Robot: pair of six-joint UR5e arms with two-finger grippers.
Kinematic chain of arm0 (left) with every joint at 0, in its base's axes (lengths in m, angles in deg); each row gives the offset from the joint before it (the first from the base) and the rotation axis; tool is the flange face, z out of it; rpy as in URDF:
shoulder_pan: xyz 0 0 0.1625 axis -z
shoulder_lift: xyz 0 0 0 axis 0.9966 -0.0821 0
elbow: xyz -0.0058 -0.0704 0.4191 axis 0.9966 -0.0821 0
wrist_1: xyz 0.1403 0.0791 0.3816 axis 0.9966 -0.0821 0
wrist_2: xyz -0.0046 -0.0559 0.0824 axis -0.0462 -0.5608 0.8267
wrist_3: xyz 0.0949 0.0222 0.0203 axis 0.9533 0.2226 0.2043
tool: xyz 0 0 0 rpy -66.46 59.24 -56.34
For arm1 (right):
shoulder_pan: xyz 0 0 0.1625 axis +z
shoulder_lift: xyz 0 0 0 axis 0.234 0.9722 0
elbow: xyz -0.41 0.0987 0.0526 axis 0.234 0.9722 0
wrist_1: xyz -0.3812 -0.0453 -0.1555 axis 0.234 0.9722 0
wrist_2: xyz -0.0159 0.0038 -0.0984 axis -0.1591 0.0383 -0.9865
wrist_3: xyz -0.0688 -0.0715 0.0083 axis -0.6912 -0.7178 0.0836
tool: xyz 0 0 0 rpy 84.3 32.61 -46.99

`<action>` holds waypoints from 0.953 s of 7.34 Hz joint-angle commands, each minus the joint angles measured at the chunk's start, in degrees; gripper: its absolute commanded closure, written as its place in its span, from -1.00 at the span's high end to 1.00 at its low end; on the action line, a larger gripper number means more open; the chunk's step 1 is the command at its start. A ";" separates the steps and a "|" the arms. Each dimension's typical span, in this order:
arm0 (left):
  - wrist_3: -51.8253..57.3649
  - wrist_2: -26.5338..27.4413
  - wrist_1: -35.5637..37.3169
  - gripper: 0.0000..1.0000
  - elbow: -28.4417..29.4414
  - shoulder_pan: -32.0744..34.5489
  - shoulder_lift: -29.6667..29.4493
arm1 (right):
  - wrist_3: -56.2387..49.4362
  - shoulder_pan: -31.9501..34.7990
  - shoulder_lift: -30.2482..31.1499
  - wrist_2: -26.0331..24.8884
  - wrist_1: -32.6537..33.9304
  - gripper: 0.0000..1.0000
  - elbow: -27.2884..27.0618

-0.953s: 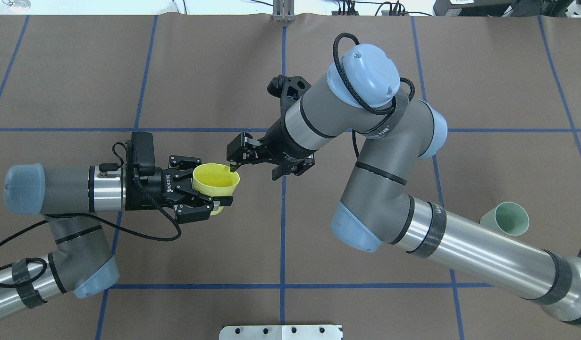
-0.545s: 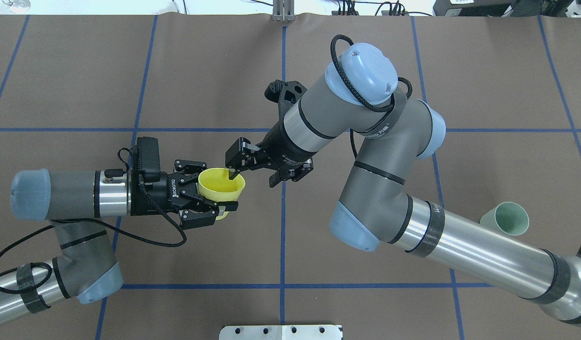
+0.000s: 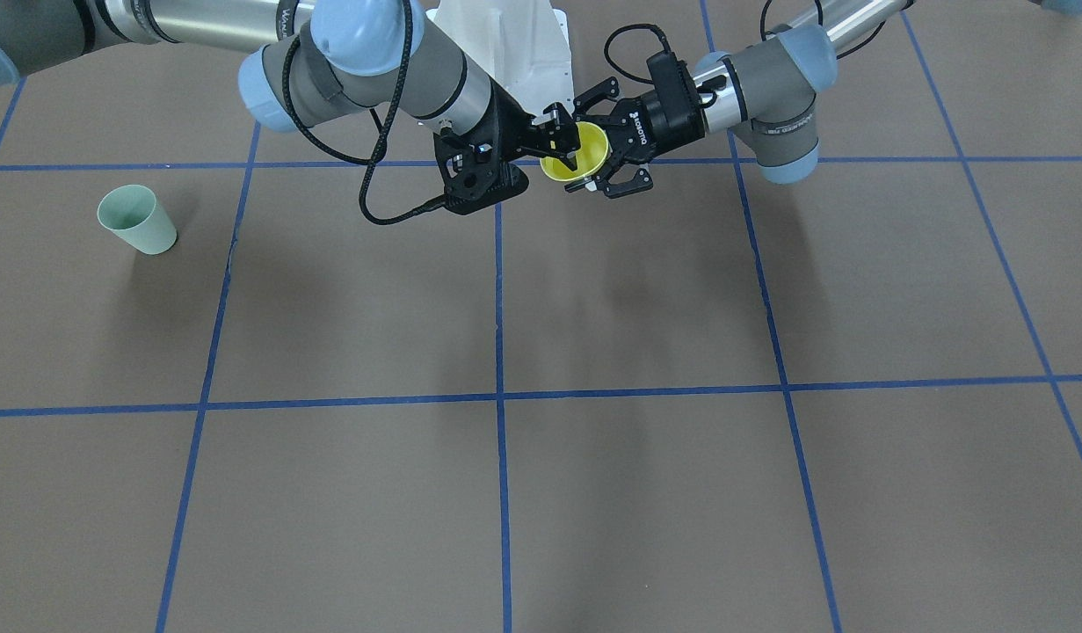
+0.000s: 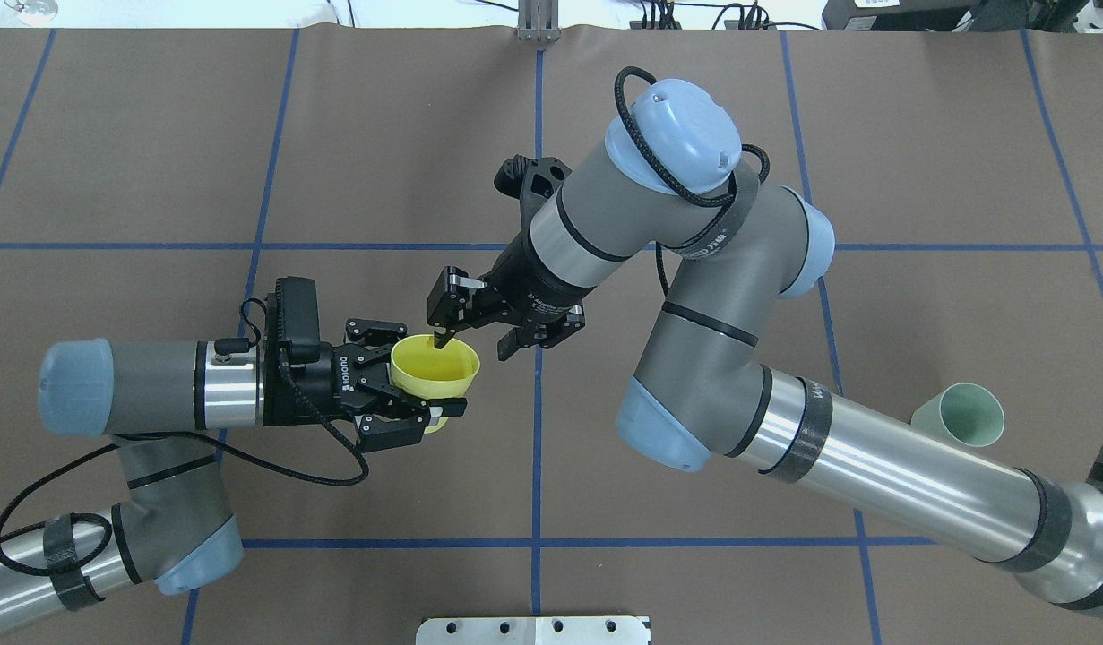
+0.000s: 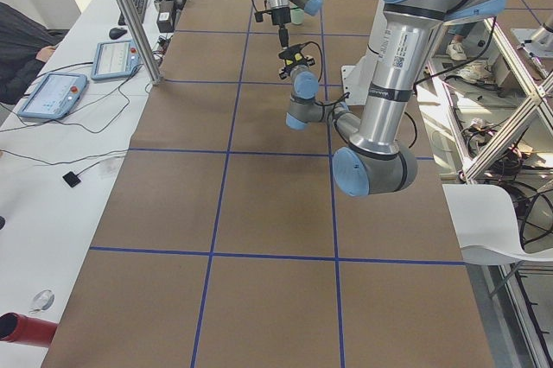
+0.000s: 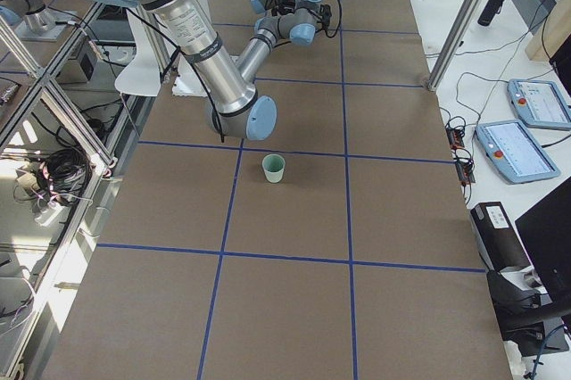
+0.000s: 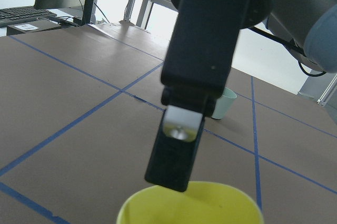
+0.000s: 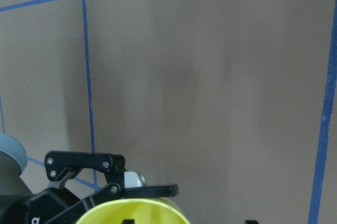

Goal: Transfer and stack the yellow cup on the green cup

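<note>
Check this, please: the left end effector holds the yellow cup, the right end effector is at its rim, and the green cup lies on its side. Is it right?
One thing is wrong: the green cup stands upright, as the exterior right view shows. The left end effector does hold the yellow cup, with the right end effector at its rim.

"ROBOTIQ" is printed in white along the black body of the left gripper point(image 4: 439, 376). White lettering is seen on a black strap point(image 4: 717, 240) but cannot be read.
</note>
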 commanded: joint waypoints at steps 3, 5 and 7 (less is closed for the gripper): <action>-0.09 0.14 -0.24 -0.64 -0.02 -0.39 -0.83 | 0.00 0.04 -0.07 1.05 -0.12 0.15 0.79; -0.09 0.05 -0.42 -0.57 0.59 -0.39 -0.83 | 0.00 0.04 -0.16 1.84 -0.12 0.12 0.62; 0.00 0.05 -0.33 -0.57 0.68 -0.39 -0.75 | 0.00 0.39 -0.07 3.42 -0.20 0.13 0.27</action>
